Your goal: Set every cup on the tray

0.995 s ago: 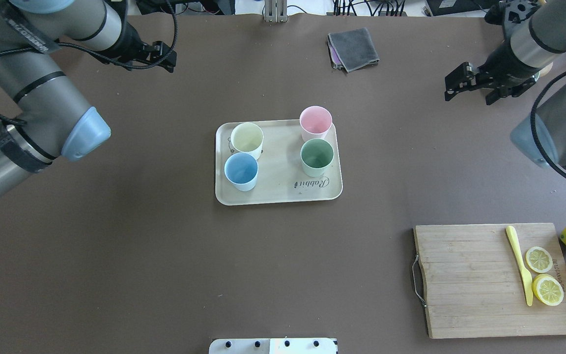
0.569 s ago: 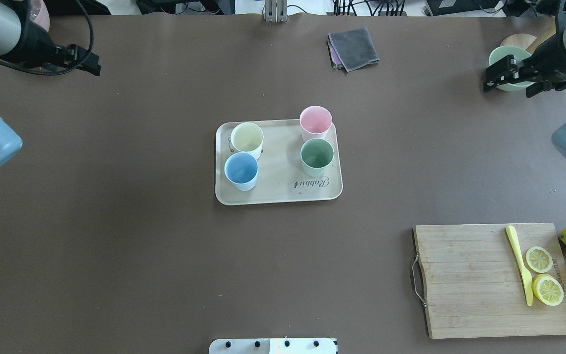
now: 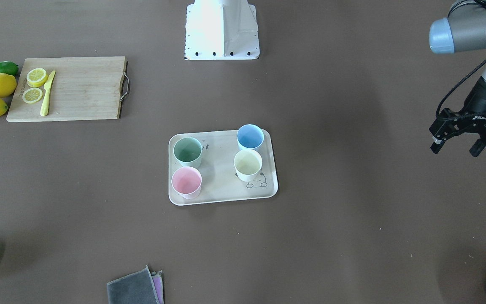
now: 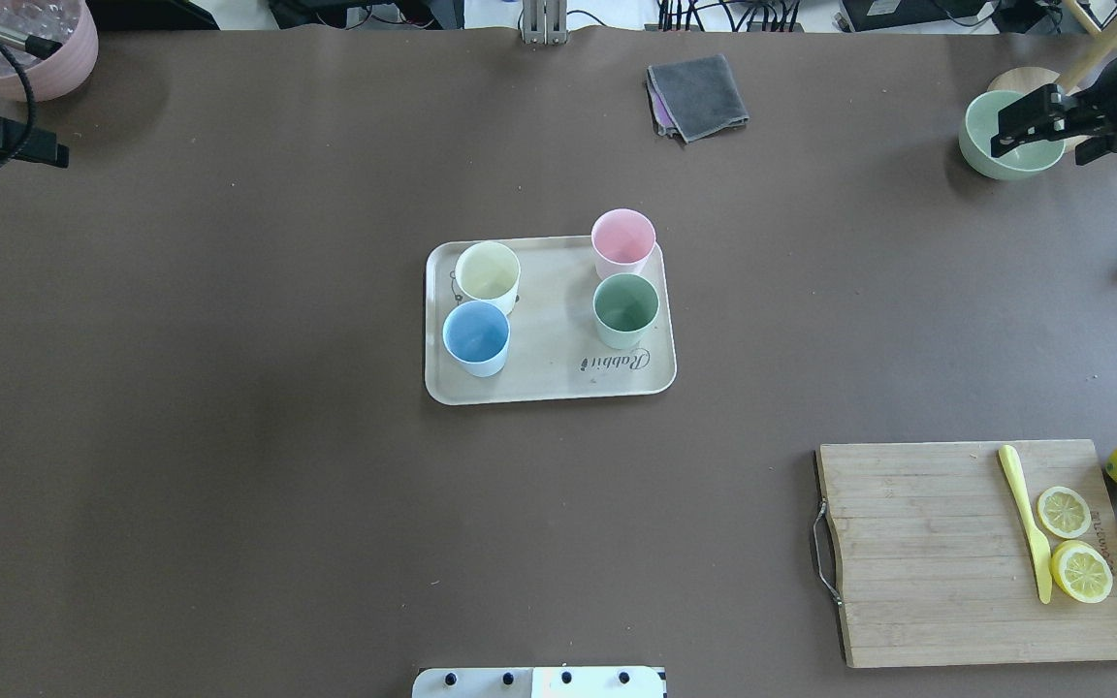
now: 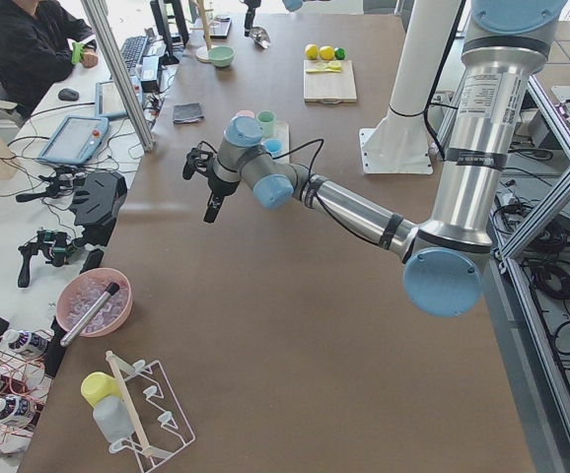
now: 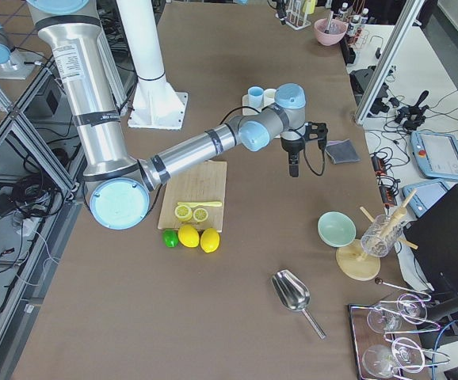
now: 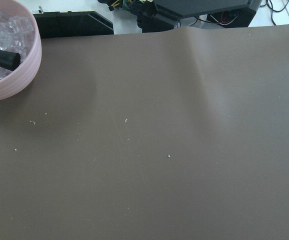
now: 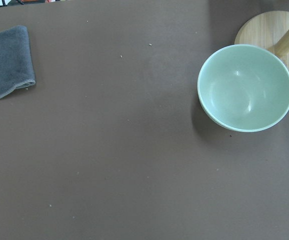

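The cream tray (image 4: pixel 551 334) lies mid-table with all of the cups standing upright on it: cream-yellow (image 4: pixel 487 272), light blue (image 4: pixel 475 335), pink (image 4: pixel 622 238) and sage green (image 4: pixel 625 306). The front-facing view shows the same tray (image 3: pixel 222 179) with green (image 3: pixel 187 151), pink (image 3: pixel 186 181), blue (image 3: pixel 250 137) and cream (image 3: pixel 247 164). My left gripper (image 3: pixel 455 148) hangs open and empty far off at the table's left side. Over the far right corner, my right gripper (image 4: pixel 1046 143) is open and empty too.
A green bowl (image 4: pixel 983 150) sits behind my right gripper, beside a wooden stand. A pink bowl of ice (image 4: pixel 20 53) is at the far left corner. A grey cloth (image 4: pixel 697 95) lies at the back. A cutting board (image 4: pixel 946 553) with knife, lemon slices and lemons is front right.
Both arms have swung outward, the left one further left and the right one further right and back. The cups and tray have not moved.
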### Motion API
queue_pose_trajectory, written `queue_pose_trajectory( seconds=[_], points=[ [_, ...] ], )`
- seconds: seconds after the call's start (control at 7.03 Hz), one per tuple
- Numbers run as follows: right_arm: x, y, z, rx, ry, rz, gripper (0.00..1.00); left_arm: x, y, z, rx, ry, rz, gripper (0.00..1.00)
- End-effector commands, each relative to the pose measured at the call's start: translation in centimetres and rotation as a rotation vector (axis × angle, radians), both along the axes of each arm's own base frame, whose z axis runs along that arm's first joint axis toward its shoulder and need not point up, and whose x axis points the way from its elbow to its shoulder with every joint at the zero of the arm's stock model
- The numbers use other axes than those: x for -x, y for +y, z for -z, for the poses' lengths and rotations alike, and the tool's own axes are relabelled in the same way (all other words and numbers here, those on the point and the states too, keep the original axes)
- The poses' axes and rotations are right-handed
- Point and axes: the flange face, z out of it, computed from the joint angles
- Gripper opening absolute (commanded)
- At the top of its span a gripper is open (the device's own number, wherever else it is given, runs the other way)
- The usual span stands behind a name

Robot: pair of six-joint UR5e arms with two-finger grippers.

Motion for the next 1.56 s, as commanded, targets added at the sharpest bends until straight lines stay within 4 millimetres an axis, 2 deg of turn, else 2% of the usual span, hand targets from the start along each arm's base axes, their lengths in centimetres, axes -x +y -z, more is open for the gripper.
queue_pose_trajectory(
  seconds=[0.0,0.14,0.28,0.43,0.57,0.71,0.85,1.0,1.14,1.28,1.42],
  points=[
    [-9.6,1.0,-5.6,-0.084,0.095,0.170,1.00,5.9,3.0,-6.7,0.018,-0.066,-0.091,0.98],
    [-13.7,2.5,-11.9,-0.094,0.186,0.255,1.00,8.4,3.6,-8.1,0.054,-0.042,-0.107,0.98],
    [-16.4,2.7,-14.3,-0.114,0.230,0.305,1.00,10.2,4.8,-10.5,0.046,-0.086,-0.143,0.97],
    [-18.6,3.4,-17.8,-0.033,0.187,0.276,1.00,10.7,5.2,-11.9,0.047,-0.105,-0.162,0.97],
    [-20.0,5.8,-20.9,0.015,0.059,0.249,1.00,11.7,6.4,-14.5,0.083,-0.113,-0.156,0.98],
    [-21.0,8.3,-22.0,0.032,0.012,0.223,1.00,13.3,7.3,-15.8,0.119,-0.115,-0.131,0.98],
    [-21.0,9.4,-21.9,0.029,0.018,0.222,1.00,14.7,7.5,-17.3,0.152,-0.113,-0.106,0.97],
    [-21.1,9.3,-21.6,0.025,0.026,0.221,1.00,15.9,7.8,-17.2,0.188,-0.047,-0.102,0.98],
    [-21.1,8.7,-21.1,0.018,0.037,0.220,1.00,18.0,7.6,-15.5,0.217,0.010,-0.075,0.97],
    [-21.0,8.7,-21.0,0.020,0.038,0.218,1.00,18.0,6.9,-14.1,0.220,0.006,-0.072,0.97],
    [-20.2,8.4,-20.1,0.009,0.038,0.229,1.00,17.9,6.3,-13.6,0.213,0.004,-0.072,0.97]
  ],
)
